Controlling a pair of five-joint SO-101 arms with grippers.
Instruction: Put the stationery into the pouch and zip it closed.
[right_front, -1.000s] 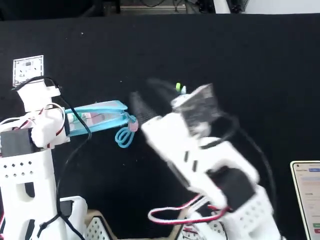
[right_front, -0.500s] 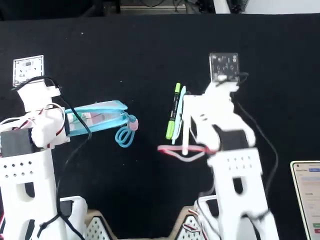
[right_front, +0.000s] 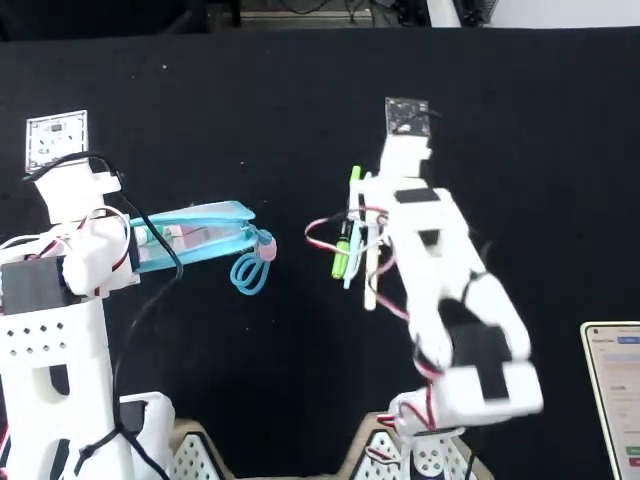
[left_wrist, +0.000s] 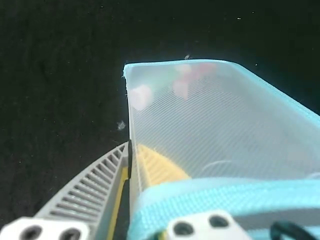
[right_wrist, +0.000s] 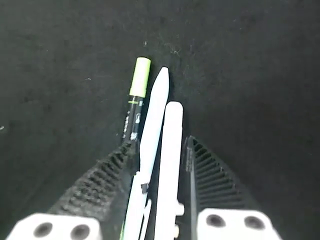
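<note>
The blue mesh pouch (right_front: 195, 236) hangs off the table at the left, with my left gripper (right_front: 135, 248) shut on its end. In the left wrist view the pouch (left_wrist: 215, 125) fills the space beyond my grey finger (left_wrist: 95, 182); pink shapes show through the mesh. A green highlighter (right_front: 346, 222), a pale blue pen (right_front: 358, 235) and a white pen (right_front: 371, 280) lie side by side mid-table. My right gripper (right_front: 366, 222) sits low over them, open. Its fingers straddle two white pens (right_wrist: 167, 145), and the green highlighter (right_wrist: 136, 95) lies just outside one finger (right_wrist: 102, 192).
The pouch's blue cord loop (right_front: 248, 272) dangles toward the pens. A white marker card (right_front: 56, 138) is mounted on my left arm. A lit screen (right_front: 612, 395) sits at the right edge.
My right arm swung away from the pouch side, over to the pens, and came down with its fingers around them. The left arm and pouch stayed still.
</note>
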